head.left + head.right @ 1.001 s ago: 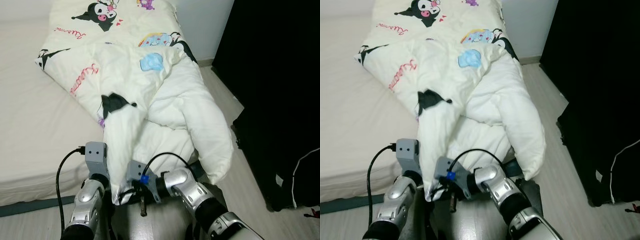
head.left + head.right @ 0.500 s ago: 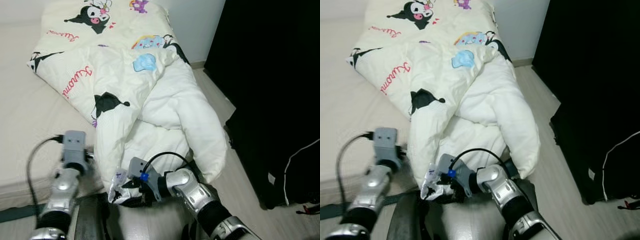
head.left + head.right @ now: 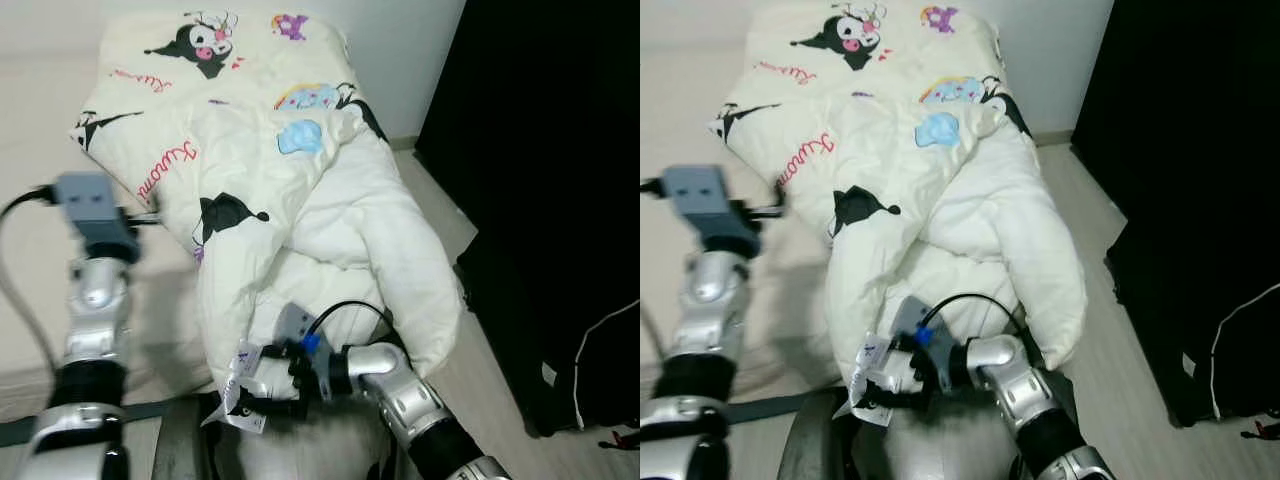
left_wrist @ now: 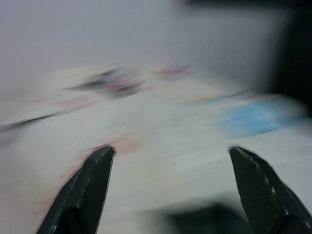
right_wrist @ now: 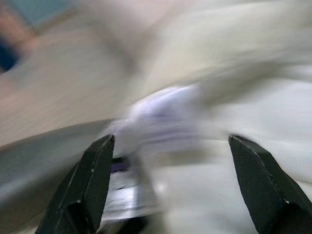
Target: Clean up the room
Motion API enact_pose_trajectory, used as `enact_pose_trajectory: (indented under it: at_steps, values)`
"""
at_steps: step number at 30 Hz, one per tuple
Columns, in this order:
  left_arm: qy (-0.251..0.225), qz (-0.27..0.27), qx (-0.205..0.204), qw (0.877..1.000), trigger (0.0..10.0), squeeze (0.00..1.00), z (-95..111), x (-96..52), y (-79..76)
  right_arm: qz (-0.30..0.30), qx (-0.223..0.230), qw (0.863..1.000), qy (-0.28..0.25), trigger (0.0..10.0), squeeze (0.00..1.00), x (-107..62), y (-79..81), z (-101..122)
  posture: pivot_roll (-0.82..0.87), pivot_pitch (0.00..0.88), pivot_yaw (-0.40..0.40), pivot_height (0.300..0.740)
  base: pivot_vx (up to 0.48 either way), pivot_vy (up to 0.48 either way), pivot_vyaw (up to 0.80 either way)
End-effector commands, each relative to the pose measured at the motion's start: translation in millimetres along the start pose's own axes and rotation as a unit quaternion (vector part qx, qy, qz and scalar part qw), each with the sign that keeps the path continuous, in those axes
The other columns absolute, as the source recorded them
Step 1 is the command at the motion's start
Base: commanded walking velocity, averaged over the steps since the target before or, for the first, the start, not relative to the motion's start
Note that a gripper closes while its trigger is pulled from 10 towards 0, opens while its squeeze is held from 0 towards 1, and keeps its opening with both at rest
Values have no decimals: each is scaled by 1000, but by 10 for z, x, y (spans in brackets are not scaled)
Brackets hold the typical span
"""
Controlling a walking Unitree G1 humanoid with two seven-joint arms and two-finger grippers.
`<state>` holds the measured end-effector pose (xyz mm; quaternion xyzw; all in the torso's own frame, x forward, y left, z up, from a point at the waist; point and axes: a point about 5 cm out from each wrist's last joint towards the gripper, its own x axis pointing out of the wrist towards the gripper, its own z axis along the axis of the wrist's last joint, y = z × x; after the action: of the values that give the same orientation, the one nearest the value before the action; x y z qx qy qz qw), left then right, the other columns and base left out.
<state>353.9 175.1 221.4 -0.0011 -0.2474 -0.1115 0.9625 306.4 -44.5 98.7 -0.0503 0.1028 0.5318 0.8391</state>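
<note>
The cream cartoon-printed duvet (image 3: pixel 300 190) lies heaped along the bed (image 3: pixel 40 130), its long axis running from the pillow end down to a corner hanging over the foot. The right hand (image 3: pixel 262 385) sits at that hanging corner, fingers parted around its white care label (image 3: pixel 240 385); whether it grips is unclear. The left hand (image 4: pixel 170 195), open and empty, hovers over the mattress beside the duvet, farther from the corner.

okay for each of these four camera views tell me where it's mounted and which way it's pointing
Left eye view: on the head, looking down at the quilt on the bed; both arms show.
Right eye view: the same scene from its stereo twin.
Left wrist view: along the open left gripper at the blurred quilt.
Right wrist view: along the open right gripper at the quilt's tag, which the eye views share.
</note>
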Motion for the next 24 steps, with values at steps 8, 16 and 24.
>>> enact_pose_trajectory:
  at_steps: [8,16,24]
  values:
    - [10,-282,-9,959,10000,0,-9,-65,-1006,-289,115,948,-69,10000,0,-461,-450,-74,-80,171,2,431,0,0,-172]
    - [55,-91,185,977,10000,0,-197,141,-804,-423,131,894,-73,10000,0,-849,-526,-262,-112,161,11,431,0,0,-175]
    - [88,5,316,945,10000,0,-237,143,-518,-397,131,906,-66,10000,0,-706,-426,-251,-111,160,6,431,0,0,0]
